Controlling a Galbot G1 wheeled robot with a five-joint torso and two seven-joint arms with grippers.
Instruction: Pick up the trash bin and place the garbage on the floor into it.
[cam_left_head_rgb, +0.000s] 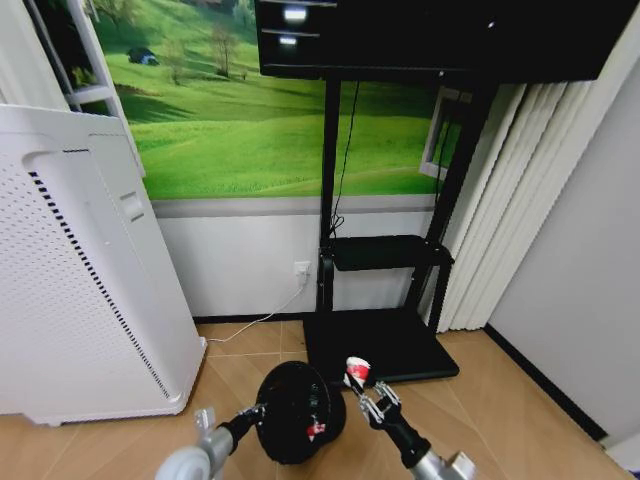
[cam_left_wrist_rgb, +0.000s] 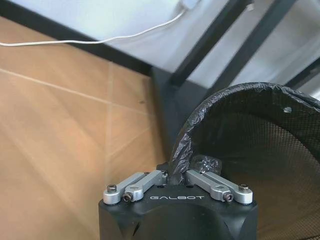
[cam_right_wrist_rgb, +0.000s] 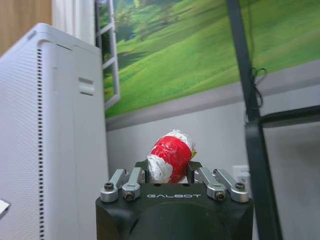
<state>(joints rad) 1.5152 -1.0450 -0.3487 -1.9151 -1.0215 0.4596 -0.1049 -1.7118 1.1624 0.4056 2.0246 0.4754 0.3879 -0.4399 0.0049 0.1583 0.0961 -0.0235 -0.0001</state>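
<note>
The trash bin (cam_left_head_rgb: 290, 412), a small round black mesh basket with a black liner, hangs just above the floor (cam_left_head_rgb: 500, 400). My left gripper (cam_left_head_rgb: 262, 410) is shut on its rim. In the left wrist view the left gripper (cam_left_wrist_rgb: 180, 167) pinches the liner edge of the trash bin (cam_left_wrist_rgb: 250, 145). One red-and-white piece of garbage (cam_left_head_rgb: 316, 430) lies inside the bin. My right gripper (cam_left_head_rgb: 362, 390) is shut on another red-and-white piece of garbage (cam_left_head_rgb: 358, 372), held up beside the bin's right rim. In the right wrist view this garbage (cam_right_wrist_rgb: 170, 152) stands between the fingers of the right gripper (cam_right_wrist_rgb: 170, 170).
A tall white perforated appliance (cam_left_head_rgb: 80, 290) stands close on the left. The black TV stand base (cam_left_head_rgb: 385, 345) lies just behind the bin, with a white cable (cam_left_head_rgb: 250, 324) along the wall. Curtains (cam_left_head_rgb: 500, 200) and a grey wall (cam_left_head_rgb: 590, 280) close the right side.
</note>
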